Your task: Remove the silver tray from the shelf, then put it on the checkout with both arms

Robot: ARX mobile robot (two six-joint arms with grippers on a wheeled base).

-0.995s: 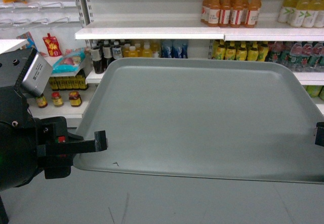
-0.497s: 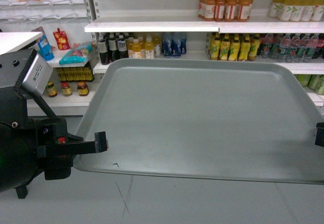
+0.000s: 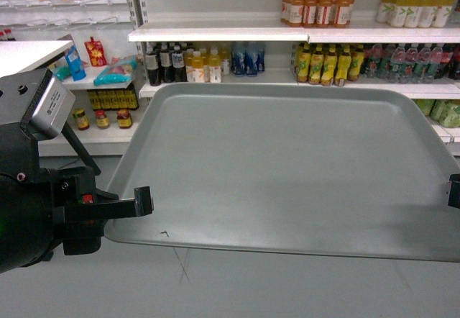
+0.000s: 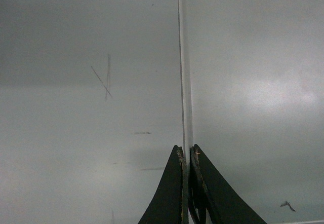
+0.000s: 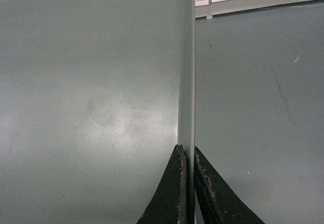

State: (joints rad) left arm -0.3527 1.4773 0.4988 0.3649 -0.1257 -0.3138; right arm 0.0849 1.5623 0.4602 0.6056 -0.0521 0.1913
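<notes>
The silver tray (image 3: pixel 287 167) hangs level in the air over grey floor, away from the shelf (image 3: pixel 215 34) behind it. My left gripper (image 3: pixel 148 203) is shut on the rim at its near left corner, beside a small scratch mark. Only a black tip of my right gripper (image 3: pixel 453 191) shows, at the tray's right edge. In the left wrist view the gripper (image 4: pixel 186 151) pinches the rim with the tray (image 4: pixel 253 92) to its right. The right wrist view has the gripper (image 5: pixel 186 152) clamped on the rim and the tray (image 5: pixel 91 97) to its left. The checkout (image 3: pixel 29 53) shows at far left.
Store shelves behind hold drink bottles (image 3: pixel 320 5), dark bottles (image 3: pixel 162 66) and jars (image 3: pixel 100 119). A perforated upright (image 3: pixel 136 1) stands at the shelf's left end. A dark leg (image 3: pixel 79 149) slants down under the white countertop. Grey floor (image 3: pixel 215 282) lies below the tray.
The shelves and bottles have slid to the right in the head view, and more of the white countertop shows at left. The tray and both grippers keep the same hold.
</notes>
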